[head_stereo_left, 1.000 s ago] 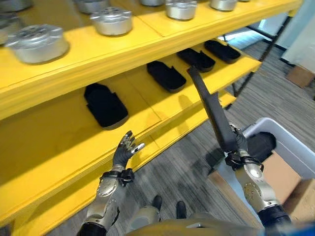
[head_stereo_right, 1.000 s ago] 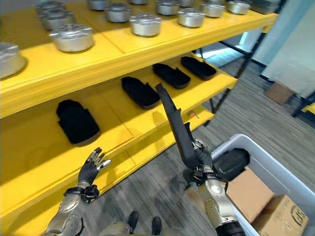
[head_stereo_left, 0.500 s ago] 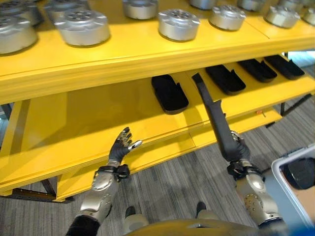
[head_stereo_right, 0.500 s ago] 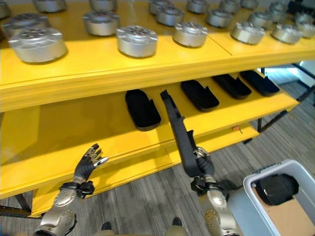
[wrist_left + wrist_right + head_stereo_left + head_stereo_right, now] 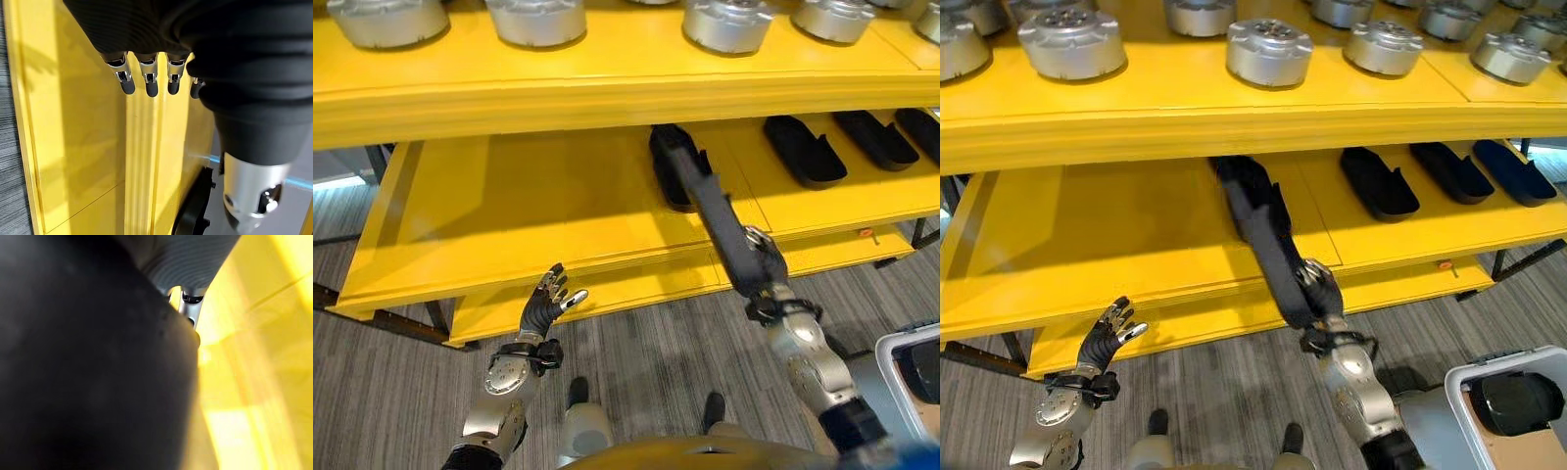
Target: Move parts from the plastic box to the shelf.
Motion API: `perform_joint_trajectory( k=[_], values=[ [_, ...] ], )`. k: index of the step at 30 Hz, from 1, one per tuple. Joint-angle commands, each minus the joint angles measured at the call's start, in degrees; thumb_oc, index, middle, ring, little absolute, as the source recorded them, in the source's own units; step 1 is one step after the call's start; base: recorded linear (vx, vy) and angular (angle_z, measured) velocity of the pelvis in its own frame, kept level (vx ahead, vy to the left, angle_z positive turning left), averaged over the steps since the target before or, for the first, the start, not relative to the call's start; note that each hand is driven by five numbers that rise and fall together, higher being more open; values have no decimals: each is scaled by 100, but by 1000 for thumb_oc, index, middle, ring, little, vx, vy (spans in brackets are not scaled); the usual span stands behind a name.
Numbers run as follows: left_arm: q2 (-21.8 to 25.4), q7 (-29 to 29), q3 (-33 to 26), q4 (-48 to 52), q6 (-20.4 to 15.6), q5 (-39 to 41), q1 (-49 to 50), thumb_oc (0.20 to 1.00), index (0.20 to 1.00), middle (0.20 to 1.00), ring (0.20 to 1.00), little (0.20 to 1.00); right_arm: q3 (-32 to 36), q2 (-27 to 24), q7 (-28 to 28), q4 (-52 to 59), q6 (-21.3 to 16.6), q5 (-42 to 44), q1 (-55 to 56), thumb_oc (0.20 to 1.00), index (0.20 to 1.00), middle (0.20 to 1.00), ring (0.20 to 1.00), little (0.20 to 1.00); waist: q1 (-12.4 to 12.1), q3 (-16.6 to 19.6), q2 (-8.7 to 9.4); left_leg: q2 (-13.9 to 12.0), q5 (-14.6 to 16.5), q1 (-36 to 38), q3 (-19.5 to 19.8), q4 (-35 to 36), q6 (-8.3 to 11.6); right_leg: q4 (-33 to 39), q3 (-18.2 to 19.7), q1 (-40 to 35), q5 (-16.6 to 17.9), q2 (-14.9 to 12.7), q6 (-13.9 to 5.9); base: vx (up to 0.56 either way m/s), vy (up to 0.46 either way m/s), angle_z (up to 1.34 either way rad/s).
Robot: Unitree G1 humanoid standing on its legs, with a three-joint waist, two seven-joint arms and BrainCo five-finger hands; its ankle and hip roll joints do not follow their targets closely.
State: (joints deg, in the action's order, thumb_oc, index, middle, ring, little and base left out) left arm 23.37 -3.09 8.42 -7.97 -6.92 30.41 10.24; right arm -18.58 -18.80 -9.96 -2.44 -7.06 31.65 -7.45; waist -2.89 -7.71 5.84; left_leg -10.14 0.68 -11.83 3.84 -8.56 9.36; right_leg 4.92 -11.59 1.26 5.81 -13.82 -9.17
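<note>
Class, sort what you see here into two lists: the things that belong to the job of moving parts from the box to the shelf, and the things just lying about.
Belongs to the job:
- long black part, gripped in right hand
- yellow shelf
- plastic box
- left hand, open, idle

Just lying about:
- black trays on the middle shelf
- silver round parts on the top shelf

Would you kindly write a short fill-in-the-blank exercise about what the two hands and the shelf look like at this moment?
1. The long black part is held by the robot's ____ hand.
2. The left hand is ____, holding nothing.
3. The shelf is painted ____.
4. The round silver parts sit on the ____ level of the shelf.

Missing words: right; open; yellow; upper
</note>
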Motion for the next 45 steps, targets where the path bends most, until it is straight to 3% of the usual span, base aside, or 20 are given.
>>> perform_joint_trajectory(
  k=[1, 9, 16, 21, 24, 29, 37, 45],
  values=[
    [251, -151, -73, 476, -269, 68, -70, 1000, 1000, 1000, 1000, 1000, 224, 5, -62, 485, -326, -260, -722, 200, 200, 200, 200, 200, -203, -44, -57, 313, 20, -32, -191, 78, -524, -691, 41, -53, -404, -325, -101, -10, 4, 26],
    [481, -227, -1, 553, -198, 160, -103, 1000, 1000, 1000, 1000, 1000, -282, 411, -503, -311, -222, -258, -2414, 200, 200, 200, 200, 200, -693, -90, 65, 443, -32, -242, 98, 71, -559, -701, -293, -147, -390, -357, -100, -13, -11, 23],
    [635, -297, 64, 616, -186, 298, -164, 1000, 1000, 1000, 1000, 1000, -260, 584, -855, -985, -216, -176, -3468, 200, 200, 200, 200, 200, -902, -184, 97, 546, -66, -368, 249, 50, -584, -743, -452, -140, -347, -386, -93, -16, 4, 21],
    [841, -324, 246, 661, -219, 428, -269, 1000, 1000, 1000, 1000, 1000, -93, 731, -1242, -2111, -215, -13, -4430, 200, 200, 200, 200, 200, -1135, -372, 80, 648, -75, -597, 421, -69, -605, -808, -598, -64, -331, -407, -85, -46, 1, 13],
    [1027, -350, 412, 724, -304, 528, -402, 1000, 1000, 1000, 1000, 1000, 255, 744, -1593, -3229, -228, 75, -5154, 200, 200, 200, 200, 200, -1296, -624, -64, 735, -82, -859, 529, -234, -616, -929, -680, 84, -363, -410, -70, -86, 21, 20],
    [1123, -382, 528, 736, -357, 563, -549, 1000, 1000, 1000, 1000, 1000, 388, 764, -1738, -3887, -221, 162, -5604, 200, 200, 200, 200, 200, -1393, -810, -195, 753, -36, -1011, 589, -397, -613, -1071, -700, 207, -425, -418, -48, -61, 23, 9],
    [1241, -455, 944, 733, -515, 607, -920, 1000, 1000, 1000, 1000, 1000, 802, 539, -2097, -5897, -295, 626, -6638, 200, 200, 200, 200, 200, -1619, -1131, -566, 926, 5, -1458, 689, -734, -634, -1318, -834, 489, -505, -512, -32, -32, 40, 8],
    [1151, -742, 1163, 649, -636, 552, -1230, 1000, 1000, 1000, 1000, 1000, 874, 574, -2583, -6249, -358, 450, -6665, 200, 200, 200, 200, 200, -1683, -1302, -716, 978, 62, -1692, 702, -949, -657, -1426, -848, 631, -565, -530, -9, -6, 20, 6]
  ],
)
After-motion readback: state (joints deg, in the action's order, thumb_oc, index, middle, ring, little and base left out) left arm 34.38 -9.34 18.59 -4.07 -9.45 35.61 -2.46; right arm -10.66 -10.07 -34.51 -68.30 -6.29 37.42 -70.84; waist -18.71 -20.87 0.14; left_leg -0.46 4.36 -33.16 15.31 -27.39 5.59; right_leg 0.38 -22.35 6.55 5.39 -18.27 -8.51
